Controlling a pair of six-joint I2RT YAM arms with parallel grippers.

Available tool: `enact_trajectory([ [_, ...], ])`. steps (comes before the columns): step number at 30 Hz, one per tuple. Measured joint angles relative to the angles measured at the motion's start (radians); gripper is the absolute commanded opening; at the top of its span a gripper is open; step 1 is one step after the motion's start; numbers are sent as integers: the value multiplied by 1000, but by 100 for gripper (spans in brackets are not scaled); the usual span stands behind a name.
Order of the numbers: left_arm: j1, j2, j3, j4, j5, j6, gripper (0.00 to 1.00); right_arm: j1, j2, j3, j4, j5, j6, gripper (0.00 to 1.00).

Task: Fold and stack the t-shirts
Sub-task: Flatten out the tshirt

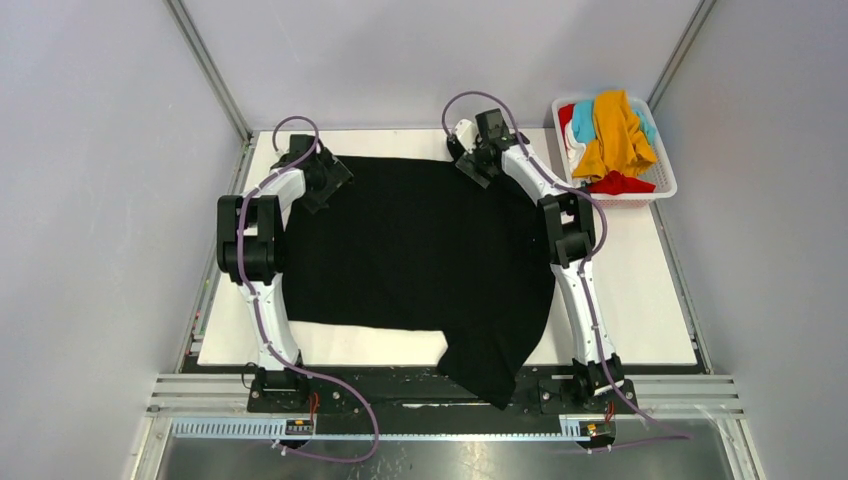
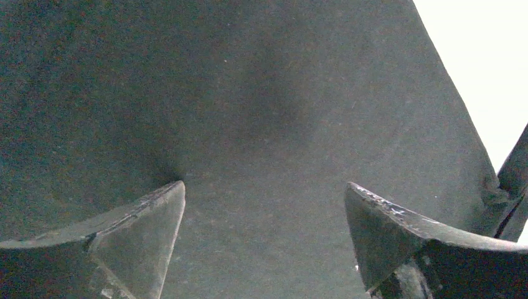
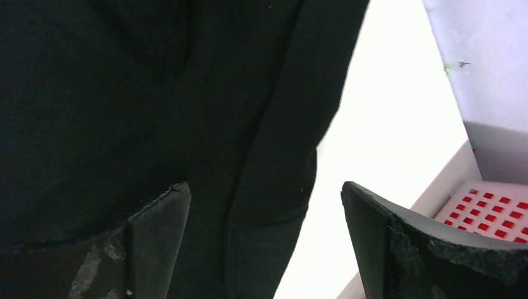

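The black t-shirt [image 1: 420, 250] lies spread flat on the tabletop [image 1: 630, 290] left of the basket [image 1: 662, 186], its length running from left to right, while one corner droops over the front. The other t-shirts [image 1: 612, 135] sit heaped in the basket. The right end effector [image 3: 266, 187] hovers at the shirt's far corner nearest the basket, with the cloth's edge directly beneath and between its fingers. The left end effector [image 2: 264, 187] hangs over the far corner farthest from the basket, with fabric filling the gap below. Both are spread wide and hold nothing. Each arm looks best placed to pinch its own corner.
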Motion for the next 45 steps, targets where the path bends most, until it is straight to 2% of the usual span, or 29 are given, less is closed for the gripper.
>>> enact_trajectory([
  [7,33,-2,-11,10,14,-28,99,-3,45,-21,167,80,-135,99],
  [13,56,-17,-43,47,18,-80,99,-13,89,-19,315,130,-194,99],
  [19,68,-17,-47,52,22,-125,99,-28,137,34,386,146,-208,99],
  [28,79,-17,-40,27,5,-156,99,-112,227,214,402,157,-93,99],
  [36,82,-16,-22,-12,-9,-155,99,-174,224,237,383,140,92,99],
  [41,82,-16,-9,-46,-22,-141,99,-179,144,191,321,35,252,99],
  [45,77,-24,-4,-76,-39,-122,99,-173,-21,59,274,-116,404,99],
])
